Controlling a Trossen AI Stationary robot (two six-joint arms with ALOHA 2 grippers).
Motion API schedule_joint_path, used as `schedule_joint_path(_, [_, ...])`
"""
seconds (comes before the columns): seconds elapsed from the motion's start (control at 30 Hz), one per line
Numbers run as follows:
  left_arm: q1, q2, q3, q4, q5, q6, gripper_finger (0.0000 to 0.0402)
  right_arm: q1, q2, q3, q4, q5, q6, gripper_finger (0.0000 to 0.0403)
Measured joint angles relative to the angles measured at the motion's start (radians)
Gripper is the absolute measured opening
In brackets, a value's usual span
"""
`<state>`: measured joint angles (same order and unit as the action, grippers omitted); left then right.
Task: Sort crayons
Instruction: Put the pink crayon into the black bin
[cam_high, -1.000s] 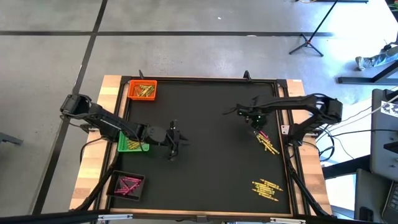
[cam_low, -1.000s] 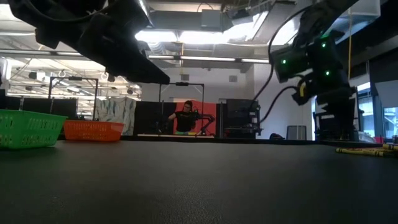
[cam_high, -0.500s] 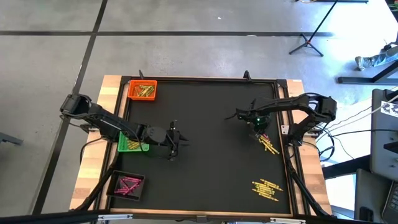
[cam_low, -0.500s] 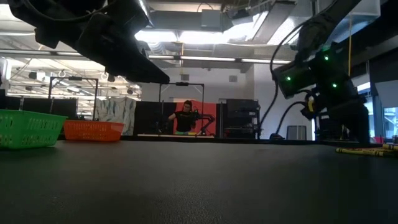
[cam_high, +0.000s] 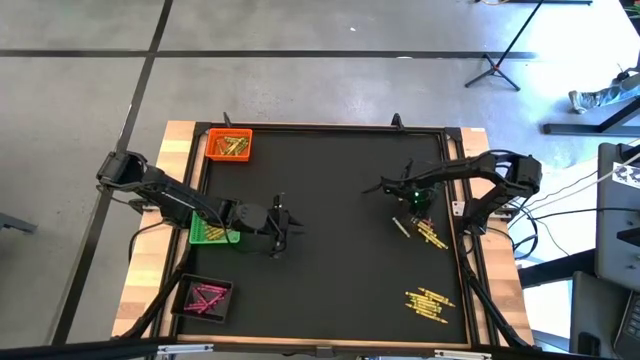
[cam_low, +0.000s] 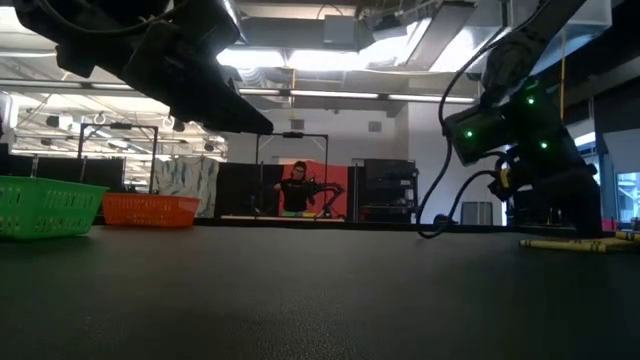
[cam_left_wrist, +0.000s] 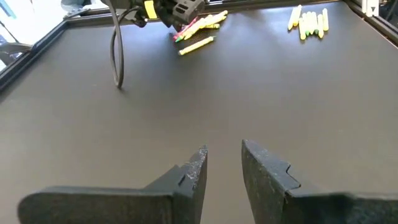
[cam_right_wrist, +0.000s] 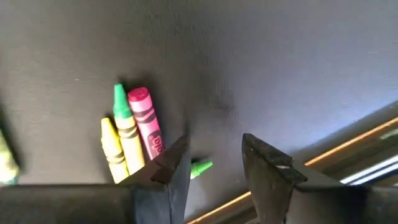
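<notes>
The left hand (cam_high: 276, 238) hangs with its fingers slightly parted and empty over the bare middle-left of the black counter (cam_high: 330, 260), well apart from any loose crayons (cam_high: 428, 232). The right hand (cam_high: 414, 199) is low at the right side, fingers parted and empty, with pink, green and yellow crayons lying just beside its fingertips (cam_right_wrist: 177, 163); another cluster (cam_high: 430, 303) lies nearer the front right corner.
</notes>
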<state>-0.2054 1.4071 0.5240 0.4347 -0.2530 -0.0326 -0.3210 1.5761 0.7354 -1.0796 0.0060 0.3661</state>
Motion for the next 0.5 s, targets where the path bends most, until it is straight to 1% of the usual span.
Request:
schedule_joint_path(0.17, [0.000,0.000,0.000,0.000,0.000,0.000,0.0084,0.001,-0.001,0.059,-0.073,0.000,-0.001,0.0143])
schedule_joint_path(0.23, [0.000,0.000,0.000,0.000,0.000,0.000,0.0084,0.001,-0.003,0.073,-0.092,-0.026,-0.002,0.0143])
schedule_joint_path(0.3, [0.000,0.000,0.000,0.000,0.000,0.000,0.0084,0.001,-0.003,0.072,-0.097,-0.066,-0.005,0.0143])
schedule_joint_path(0.5, [0.000,0.000,0.000,0.000,0.000,0.000,0.0084,0.055,-0.003,0.028,-0.048,-0.098,-0.004,0.0143])
